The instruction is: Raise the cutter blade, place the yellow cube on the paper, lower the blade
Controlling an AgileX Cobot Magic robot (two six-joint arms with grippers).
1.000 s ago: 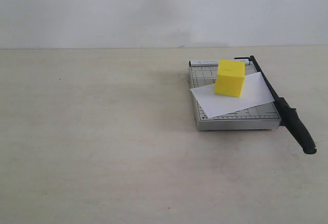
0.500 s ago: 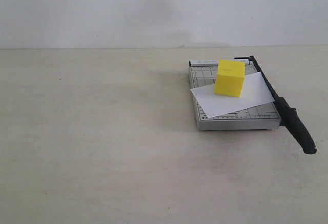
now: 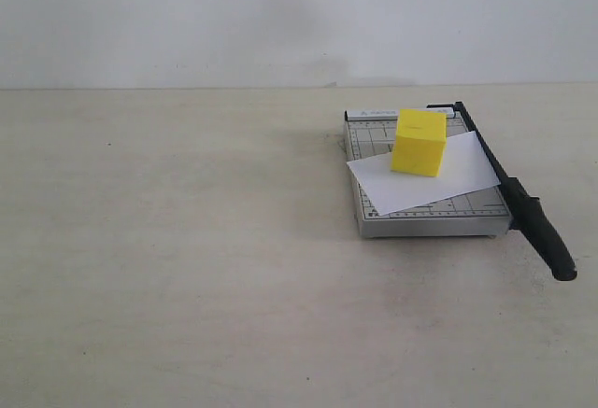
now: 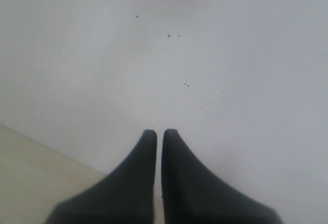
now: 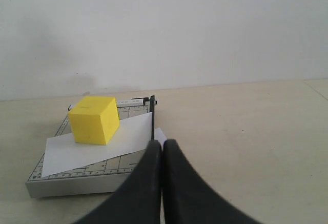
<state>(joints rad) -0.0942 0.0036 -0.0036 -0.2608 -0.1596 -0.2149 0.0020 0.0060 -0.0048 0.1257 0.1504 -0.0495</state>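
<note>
White paper lies askew on the grey trimmer on the table with the yellow cube resting on it, the cutter blade lying flat along the trimmer's edge, while the left pincer and right pincer are each closed tip to tip, empty.

A pale beige worktop stretches wide, matte, with faint streaks. Behind it rises a plain off-white wall, meeting the far edge in a straight line. The light is soft and even. A dim grey smudge shades the wall near the middle, and small dark specks dot it.
</note>
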